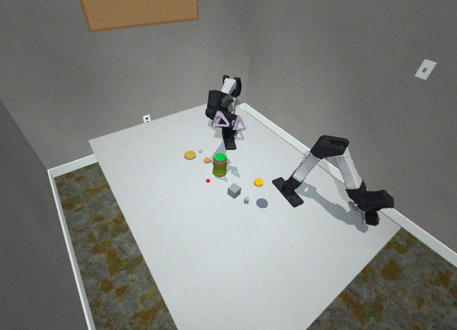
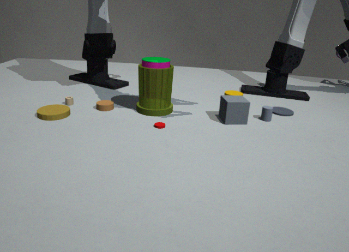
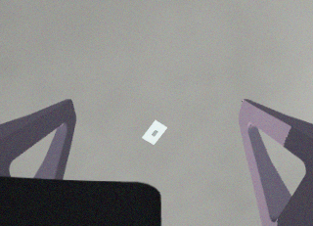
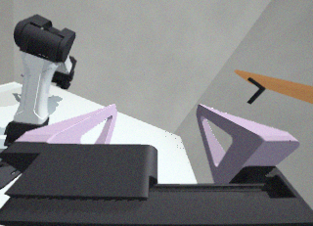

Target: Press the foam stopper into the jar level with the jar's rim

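Note:
The olive jar stands upright on the table, with a wider foot. The foam stopper, magenta with a green top, sits in its mouth and stands a little above the rim. My right gripper is open and empty, raised in front of its arm behind the jar in the top view. My left gripper is open and empty, far from the jar at the right of the top view, turned toward a wall. Neither wrist view shows the jar.
Around the jar are a red disc, a grey cube, an orange disc, a mustard disc, a yellow disc, a small grey cylinder and a flat grey disc.

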You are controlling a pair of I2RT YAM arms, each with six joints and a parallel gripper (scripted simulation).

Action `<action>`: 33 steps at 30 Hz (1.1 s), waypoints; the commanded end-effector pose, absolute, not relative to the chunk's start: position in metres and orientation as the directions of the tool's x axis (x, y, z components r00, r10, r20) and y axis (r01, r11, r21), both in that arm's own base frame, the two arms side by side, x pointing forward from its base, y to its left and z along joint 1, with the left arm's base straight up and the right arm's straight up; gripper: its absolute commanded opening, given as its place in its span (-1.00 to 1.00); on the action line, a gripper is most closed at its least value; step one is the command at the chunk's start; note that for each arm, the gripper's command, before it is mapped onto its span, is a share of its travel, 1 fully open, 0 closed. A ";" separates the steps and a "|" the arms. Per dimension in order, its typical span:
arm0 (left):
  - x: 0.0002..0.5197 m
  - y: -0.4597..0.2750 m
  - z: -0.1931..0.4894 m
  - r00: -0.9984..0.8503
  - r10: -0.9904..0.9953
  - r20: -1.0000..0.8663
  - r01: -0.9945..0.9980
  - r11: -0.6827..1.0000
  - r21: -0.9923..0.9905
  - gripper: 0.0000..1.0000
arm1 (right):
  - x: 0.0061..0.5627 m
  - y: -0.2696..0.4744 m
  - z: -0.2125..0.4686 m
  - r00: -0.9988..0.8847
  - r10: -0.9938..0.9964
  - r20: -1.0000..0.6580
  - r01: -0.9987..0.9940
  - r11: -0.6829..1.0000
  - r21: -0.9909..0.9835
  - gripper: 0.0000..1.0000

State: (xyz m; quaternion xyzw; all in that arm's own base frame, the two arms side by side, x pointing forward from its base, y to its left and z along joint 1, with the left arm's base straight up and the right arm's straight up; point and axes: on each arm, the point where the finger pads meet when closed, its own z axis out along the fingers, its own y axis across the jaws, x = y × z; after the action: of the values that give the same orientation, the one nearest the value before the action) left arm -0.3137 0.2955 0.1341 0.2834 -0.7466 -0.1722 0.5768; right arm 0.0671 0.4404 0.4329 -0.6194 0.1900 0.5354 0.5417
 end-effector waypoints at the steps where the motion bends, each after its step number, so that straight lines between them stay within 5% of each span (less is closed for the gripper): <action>1: -0.314 0.296 0.138 -0.169 -0.631 0.758 -0.221 0.773 0.594 1.00 | 0.066 0.439 0.437 0.359 0.354 -0.863 -0.813 -0.335 -0.476 1.00; 33: -0.314 0.296 0.138 -0.169 -0.631 0.758 -0.221 0.773 0.594 1.00 | 0.066 0.439 0.437 0.359 0.354 -0.863 -0.813 -0.335 -0.476 0.96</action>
State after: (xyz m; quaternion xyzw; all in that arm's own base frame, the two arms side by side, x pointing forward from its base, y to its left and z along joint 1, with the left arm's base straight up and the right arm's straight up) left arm -0.3137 0.2955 0.1341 0.2834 -0.7466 -0.1722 0.5768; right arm 0.0671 0.4404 0.4329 -0.6194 0.1900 0.5355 0.5417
